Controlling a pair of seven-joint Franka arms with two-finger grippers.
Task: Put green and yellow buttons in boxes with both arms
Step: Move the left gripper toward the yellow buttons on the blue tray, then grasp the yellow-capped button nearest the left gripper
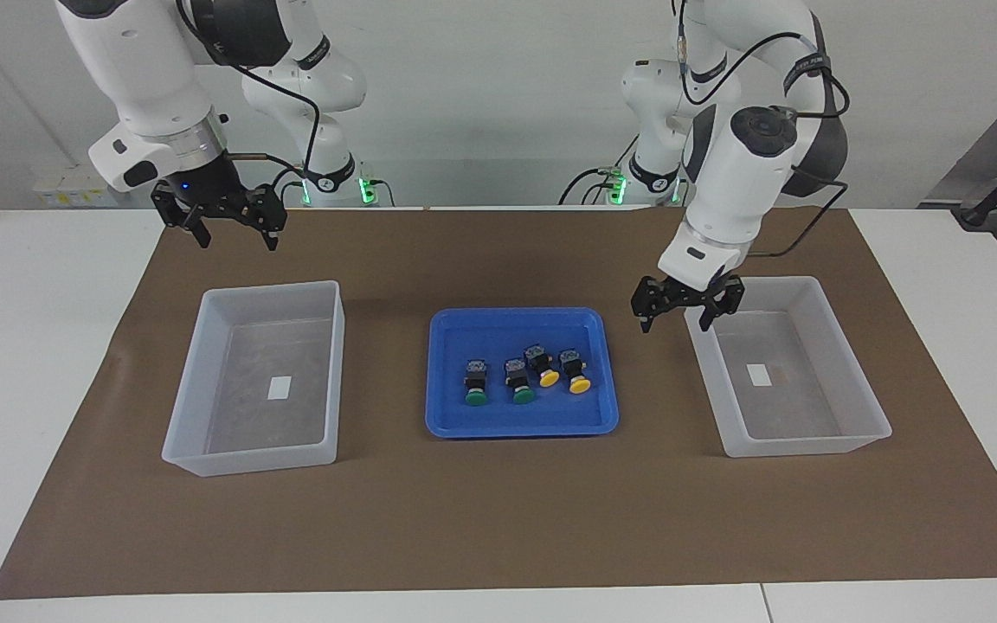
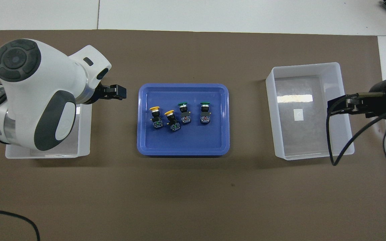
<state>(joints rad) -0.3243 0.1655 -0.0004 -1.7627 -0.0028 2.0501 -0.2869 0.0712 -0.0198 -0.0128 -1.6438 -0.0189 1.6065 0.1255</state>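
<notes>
Buttons, four, lie in a row in the blue tray mid-table: two green buttons toward the right arm's end, two yellow buttons toward the left arm's. Left gripper hangs open and empty over the gap between tray and its box, just beside the yellow pair's end. Right gripper waits open and empty over the other box.
</notes>
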